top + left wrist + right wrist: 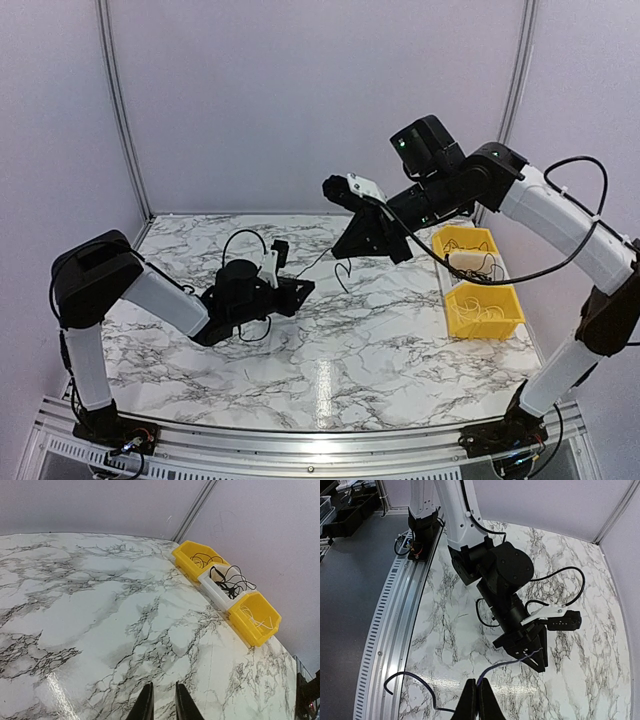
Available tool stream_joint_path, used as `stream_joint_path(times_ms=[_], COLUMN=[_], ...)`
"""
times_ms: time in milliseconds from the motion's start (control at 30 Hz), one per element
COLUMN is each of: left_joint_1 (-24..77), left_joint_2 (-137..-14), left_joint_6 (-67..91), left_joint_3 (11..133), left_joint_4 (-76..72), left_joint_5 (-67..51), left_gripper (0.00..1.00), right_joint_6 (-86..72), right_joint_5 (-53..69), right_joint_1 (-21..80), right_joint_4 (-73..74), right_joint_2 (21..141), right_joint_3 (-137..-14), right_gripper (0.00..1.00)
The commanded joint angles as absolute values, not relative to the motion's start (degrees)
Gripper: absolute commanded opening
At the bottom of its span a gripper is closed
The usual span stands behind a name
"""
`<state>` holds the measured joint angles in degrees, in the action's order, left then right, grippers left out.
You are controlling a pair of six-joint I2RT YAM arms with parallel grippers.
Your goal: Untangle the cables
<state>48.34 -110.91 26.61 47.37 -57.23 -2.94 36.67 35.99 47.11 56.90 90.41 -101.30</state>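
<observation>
Black rubbery fingertips of the right gripper [476, 700] are pressed tight together on a thin dark cable [507, 664], held in the air above the marble tabletop [580, 690]. From that pinch a loose end of the strand runs slack past the tips of the left gripper [163, 687], which sits low over the table. The left wrist view shows those jaws drawn in to a slim gap with no wire visible between them, so they do not have a hold on the cable.

On the other side of the right pinch, the cable's other tail droops in a loose arc toward the table's near rail. Well off to the right, two yellow bins [255, 615] and a white bin [215, 587] between them hold other wires.

The step looks like taking a second hold so the strand can be drawn straight. It would go best if the left jaws seat fully before any pull. The two arms should then part slowly and level, keeping the hanging tail from crossing back over the taut span or catching the left arm's own wiring.
</observation>
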Motion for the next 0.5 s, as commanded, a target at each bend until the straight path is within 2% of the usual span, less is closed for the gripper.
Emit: stream_joint_path(times_ms=[0,133,467], left_joint_1=[47.26,46.85,46.27], left_joint_2=[-113.68,-114.42,-114.30], left_joint_6=[27.00,27.19,28.19], left_joint_3=[45.56,44.39,42.30], left_joint_4=[-58.44,-58.53,-59.57], left_joint_5=[-2.46,-2.13,-0.88], left_gripper=[0.15,0.15,0.09], right_joint_6=[38.19,38.16,37.24], right_joint_5=[40.41,43.74,37.96], right_joint_1=[44.20,38.30,29.59], right_joint_4=[57.94,58.16,55.24], right_joint_2=[87.34,86.66,84.20], right_joint_3=[-107.46,-111.58,-110.98], right_gripper=[0.00,0.00,0.00])
